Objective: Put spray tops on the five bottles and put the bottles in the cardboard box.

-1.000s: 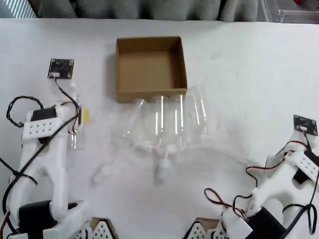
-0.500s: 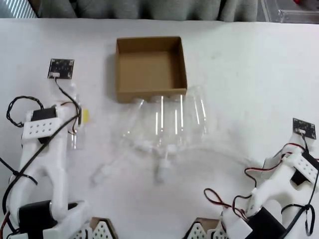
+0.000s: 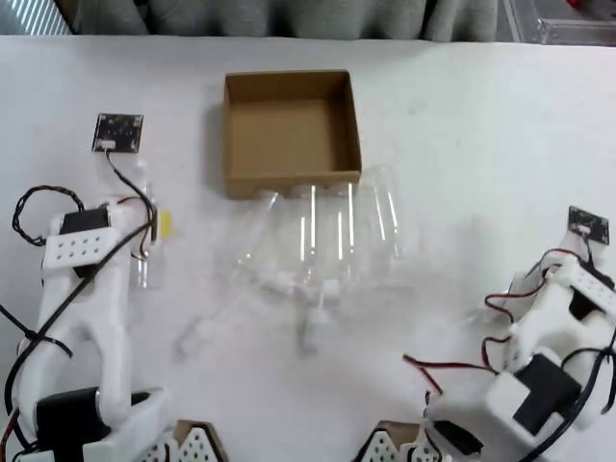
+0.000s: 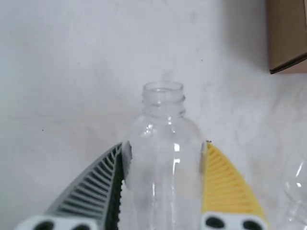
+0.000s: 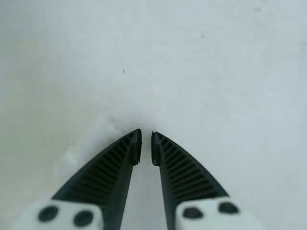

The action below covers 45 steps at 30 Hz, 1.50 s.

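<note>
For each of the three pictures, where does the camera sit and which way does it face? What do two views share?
High view: fixed above the table, looking down at the cardboard box and lying bottles; left arm and right arm show.
Left wrist view: on the left arm's wrist, looking along the left gripper, shut on an uncapped bottle.
Right wrist view: on the right arm's wrist, looking down past the shut right gripper at the table.
Shared: the high and left wrist views both show the box.
</note>
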### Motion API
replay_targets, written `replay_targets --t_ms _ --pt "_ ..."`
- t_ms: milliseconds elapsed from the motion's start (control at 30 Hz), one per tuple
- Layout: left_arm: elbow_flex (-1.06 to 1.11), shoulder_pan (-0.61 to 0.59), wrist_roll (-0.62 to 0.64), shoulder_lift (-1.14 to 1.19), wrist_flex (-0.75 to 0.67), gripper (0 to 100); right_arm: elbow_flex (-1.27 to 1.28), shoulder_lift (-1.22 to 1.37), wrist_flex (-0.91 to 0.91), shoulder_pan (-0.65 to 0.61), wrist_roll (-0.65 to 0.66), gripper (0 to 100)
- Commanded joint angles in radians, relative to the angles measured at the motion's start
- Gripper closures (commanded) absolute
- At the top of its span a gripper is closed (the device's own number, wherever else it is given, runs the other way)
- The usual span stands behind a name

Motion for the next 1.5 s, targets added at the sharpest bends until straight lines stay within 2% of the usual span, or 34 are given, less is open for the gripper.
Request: replay_targets --t_ms 0,333,467,633,833,933,1233,1467 --pt "-0.011 -0.010 0.003 -0.048 -0.020 98 -0.157 0.054 0.044 -0.041 -0.049 98.2" --pt "-0.011 -0.010 0.003 -0.048 -0.020 98 -0.413 0.114 0.337 -0.176 -0.104 98.2" --pt "-0.011 -0.010 0.003 -0.048 -0.020 98 -0.436 0.035 0.455 -0.170 -0.106 98.2" --pt "-0.011 -0.010 0.003 -0.048 -0.020 98 -0.336 -0.177 0.538 -0.134 -0.095 98.2" --pt "-0.011 -0.010 0.003 -0.048 -0.020 98 -0.087 -0.470 0.519 -0.110 -0.087 95.7" --pt "-0.011 -0.010 0.003 -0.048 -0.020 98 -0.002 -0.527 0.478 -0.114 -0.173 90.0" --pt "-0.003 -0.008 0.003 -0.050 -0.020 98 0.064 -0.518 0.371 -0.114 -0.351 89.1" --pt "-0.006 -0.005 0.002 -0.050 -0.020 98 0.061 -0.360 0.268 -0.116 -0.381 89.3"
